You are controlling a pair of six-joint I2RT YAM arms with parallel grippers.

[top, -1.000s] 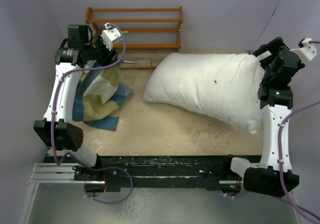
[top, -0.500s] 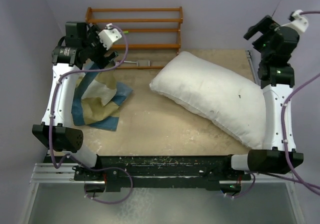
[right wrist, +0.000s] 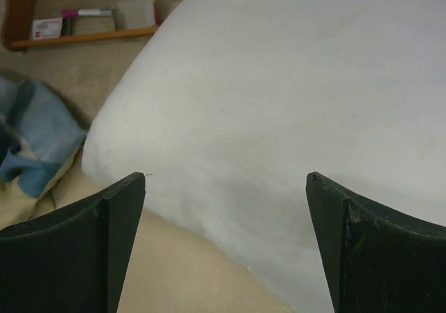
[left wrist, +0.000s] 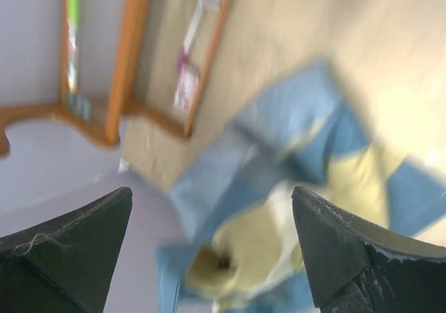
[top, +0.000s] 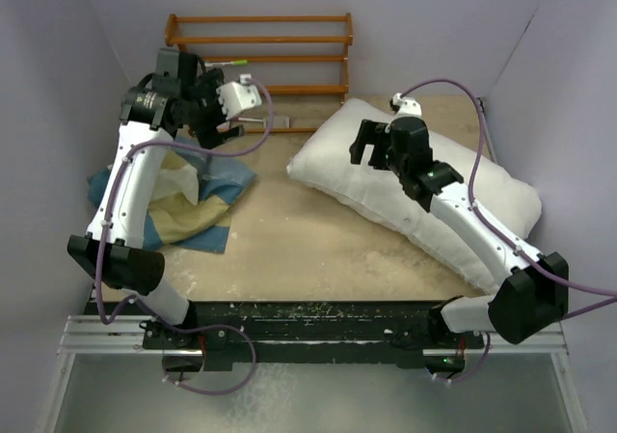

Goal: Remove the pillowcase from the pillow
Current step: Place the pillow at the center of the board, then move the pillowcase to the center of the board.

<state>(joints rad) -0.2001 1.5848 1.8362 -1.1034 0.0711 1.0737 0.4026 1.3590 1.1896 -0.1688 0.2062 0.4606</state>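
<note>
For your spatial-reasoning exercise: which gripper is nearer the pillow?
Right. The right gripper hangs over the pillow; the left gripper is off to its left, by the pillowcase.

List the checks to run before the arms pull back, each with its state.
1. Pillowcase off the pillow: ok, they lie apart on the table.
2. Left jaws open, nothing held: ok.
3. Right jaws open, nothing held: ok, they hang over the pillow.
4. Pillowcase free of the left arm: cannot tell, the arm crosses above it.
</note>
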